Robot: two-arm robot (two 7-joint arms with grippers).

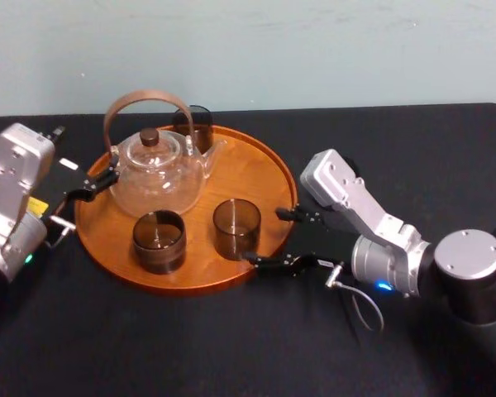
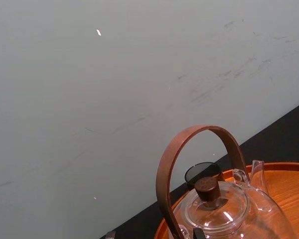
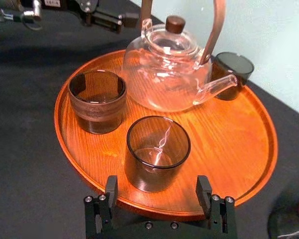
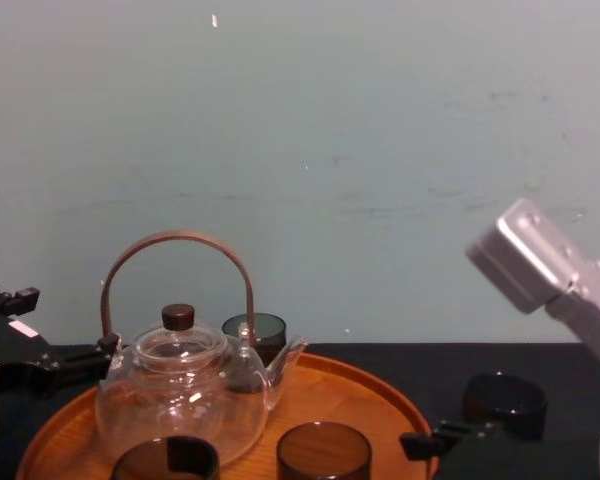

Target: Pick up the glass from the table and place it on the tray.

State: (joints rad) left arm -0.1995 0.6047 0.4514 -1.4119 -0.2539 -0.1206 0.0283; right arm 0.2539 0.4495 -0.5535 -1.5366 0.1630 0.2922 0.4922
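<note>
We are looking first at the right gripper (image 1: 264, 236), which is hovering at the tray's right-hand rim with its fingers spread wide and gripping nothing; both fingertips are reaching in over the rim, so the jaws are framing the glass (image 1: 236, 227) rather than closing on it. As far as we can make out from the right wrist view, neither finger is touching the glass wall, though the angle is making that hard to settle. The glass is standing upright on the tray (image 1: 240, 178), just inside the near right part of the rim, and we are reading that as the reason for the open hand: the glass is resting on the wood by its own weight, still to be grasped, and the fingers are staying wide enough to go around it. Moving outward, a second dark glass (image 1: 159, 241) is sitting beside it toward the left, apart from it, and the glass teapot (image 1: 157, 174) is filling the middle of the tray with its curved handle upright; a third dark glass (image 1: 194, 124) is standing behind the spout near the far rim. The left gripper (image 1: 99, 184) is waiting at the tray's left edge, close to the teapot, seemingly idle. Around all this the table (image 1: 231, 347) is lying black and flat, and we are judging that a straight reach in around the glass is what the arm needs next
</note>
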